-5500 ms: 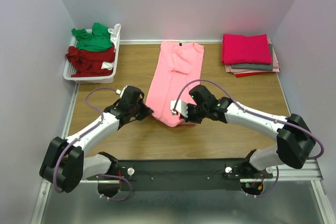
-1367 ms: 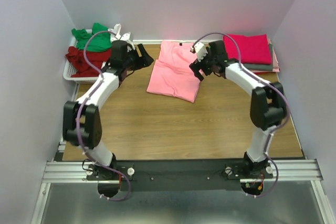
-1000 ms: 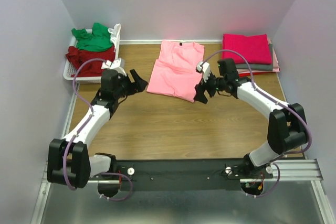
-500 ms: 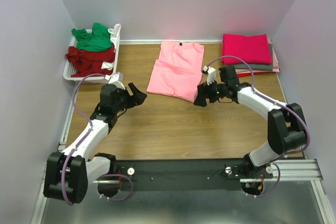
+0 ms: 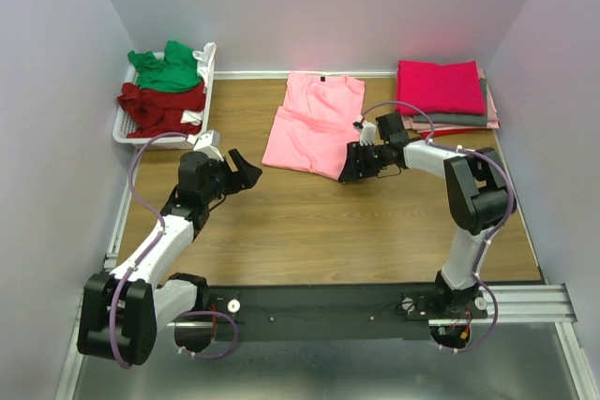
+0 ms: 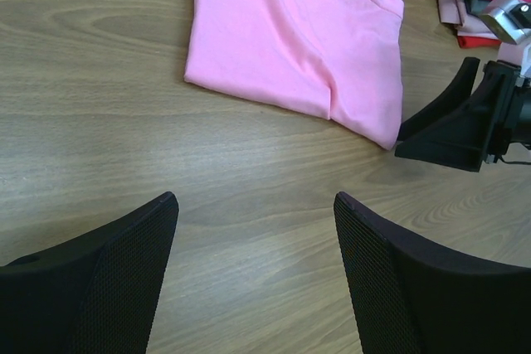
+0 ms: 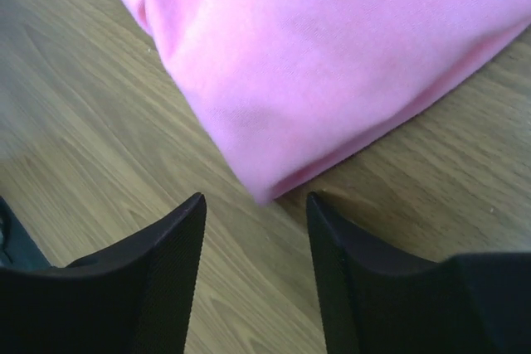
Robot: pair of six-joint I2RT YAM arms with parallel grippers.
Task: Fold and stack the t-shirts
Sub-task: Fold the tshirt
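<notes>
Your right fingers (image 7: 158, 254) stood open and empty, tips flanking a corner of the pink t-shirt (image 7: 332, 64). Your left fingers (image 6: 108, 271) gaped empty, well apart.

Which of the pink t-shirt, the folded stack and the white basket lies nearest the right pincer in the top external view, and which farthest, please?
From the right pincer:
1. Pink t-shirt, centre of the table, its near corner at the open tips.
2. Folded stack, back right corner.
3. White basket, back left corner.
</notes>
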